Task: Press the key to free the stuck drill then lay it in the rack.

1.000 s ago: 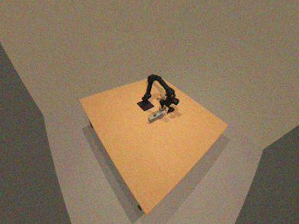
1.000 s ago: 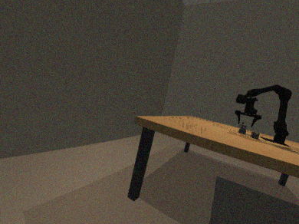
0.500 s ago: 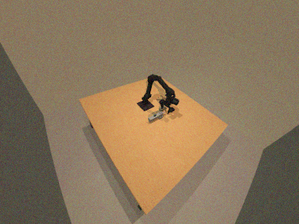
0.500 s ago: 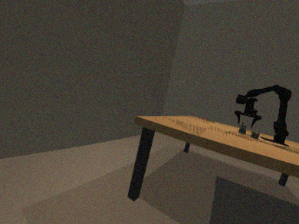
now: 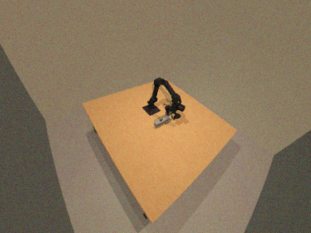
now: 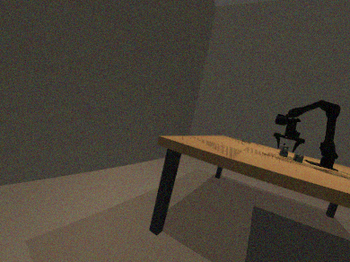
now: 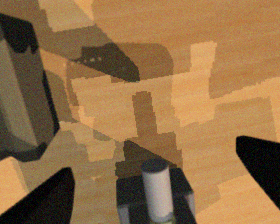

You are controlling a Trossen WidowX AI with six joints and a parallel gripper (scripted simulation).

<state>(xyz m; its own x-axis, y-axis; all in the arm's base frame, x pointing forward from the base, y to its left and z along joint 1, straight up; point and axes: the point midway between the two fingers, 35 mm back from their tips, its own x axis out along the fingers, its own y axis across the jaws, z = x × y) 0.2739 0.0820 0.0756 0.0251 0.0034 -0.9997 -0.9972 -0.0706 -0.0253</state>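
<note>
Well, from the top, the jointed black arm (image 5: 159, 81) (image 6: 331, 113) arches near the bench's upper corner, and a small grey block (image 5: 159, 123) lies just beside the black two-fingered gripper (image 5: 171, 115) (image 6: 286, 148) (image 7: 154, 155), well apart from the lower corner. In the exterior view, the gripper points down at the light wooden bench (image 5: 155, 163) (image 6: 251, 165), far from its left corner. On the wrist view, a pale, dark-topped cylinder (image 7: 158, 195) protrudes from a dark grey block (image 7: 131, 190); I cannot tell whether it is drill or key. The jaws stand almost fully open, gripping nothing.
</note>
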